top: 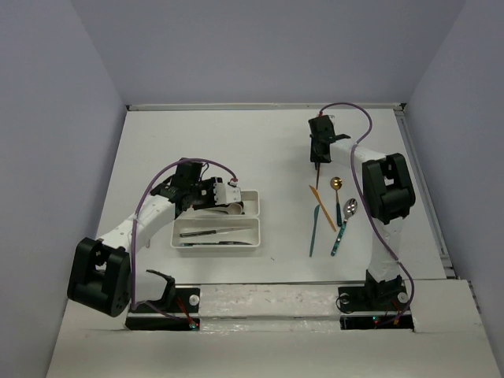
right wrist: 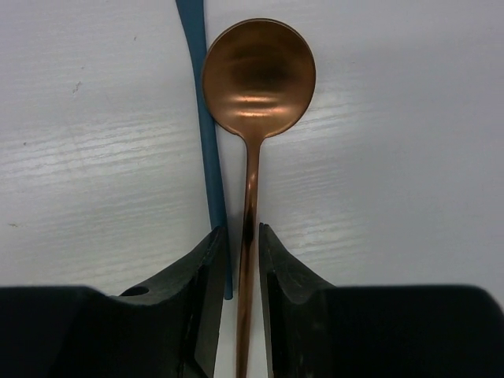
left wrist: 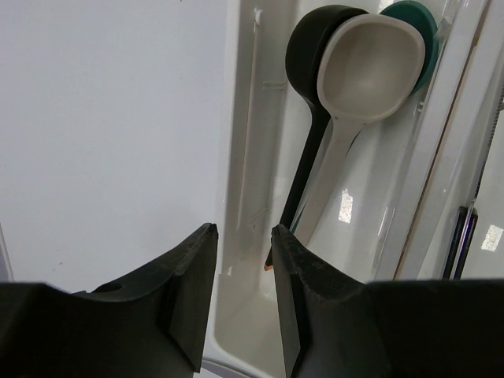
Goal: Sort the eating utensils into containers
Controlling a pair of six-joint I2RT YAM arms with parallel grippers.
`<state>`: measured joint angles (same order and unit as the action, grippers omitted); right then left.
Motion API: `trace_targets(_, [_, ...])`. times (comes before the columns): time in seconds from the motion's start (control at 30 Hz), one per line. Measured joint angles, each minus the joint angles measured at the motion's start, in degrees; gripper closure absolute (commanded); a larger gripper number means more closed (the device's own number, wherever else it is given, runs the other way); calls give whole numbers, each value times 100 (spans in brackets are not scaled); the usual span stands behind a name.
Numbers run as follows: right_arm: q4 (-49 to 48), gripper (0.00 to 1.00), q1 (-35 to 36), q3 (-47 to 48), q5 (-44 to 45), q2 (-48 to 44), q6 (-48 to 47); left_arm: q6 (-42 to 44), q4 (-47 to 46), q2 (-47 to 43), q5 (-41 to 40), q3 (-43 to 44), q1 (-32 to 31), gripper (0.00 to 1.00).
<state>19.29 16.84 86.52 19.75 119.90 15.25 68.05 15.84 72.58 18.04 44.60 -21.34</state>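
Tabletop (right wrist: 409,157), copper spoon (right wrist: 258,75) handle half-hidden between fingers (right wrist: 206,303)

You had nothing legible to read in any of the three views. No lettering, label, brand mark, number or sign could be made out on anything shown.
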Motion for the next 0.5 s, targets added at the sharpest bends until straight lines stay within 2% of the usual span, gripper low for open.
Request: trace_targets(0.5, [24,71,-293,52,-264,33,101,0,-11,-2,-33,-66,0,53])
